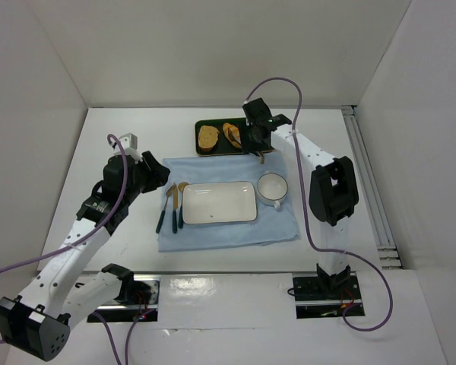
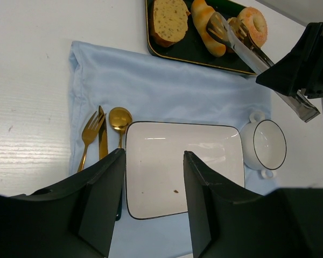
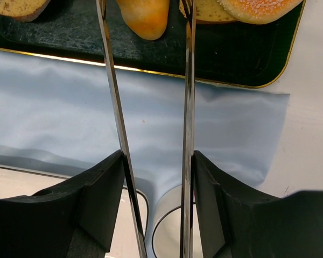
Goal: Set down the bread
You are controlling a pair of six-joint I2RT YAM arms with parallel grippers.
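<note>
The bread (image 2: 207, 27) lies on the dark tray (image 2: 194, 54) between the toast slice (image 2: 169, 19) and the doughnut (image 2: 254, 24), so nothing is placed yet. My right claw (image 3: 156, 172) is clamped on metal tongs (image 3: 112, 80), whose arms stand apart either side of the roll's end; whether they touch it I cannot tell. Lifting, carrying and setting down are all ahead, probably onto the white plate (image 2: 183, 177). My left claw (image 2: 153, 161) hangs partly open above that plate, holding nothing. The surface (image 1: 167, 122) is white, with a pale blue cloth (image 2: 151, 91) under the plate. Plain white walls (image 1: 213, 53) close it in.
</note>
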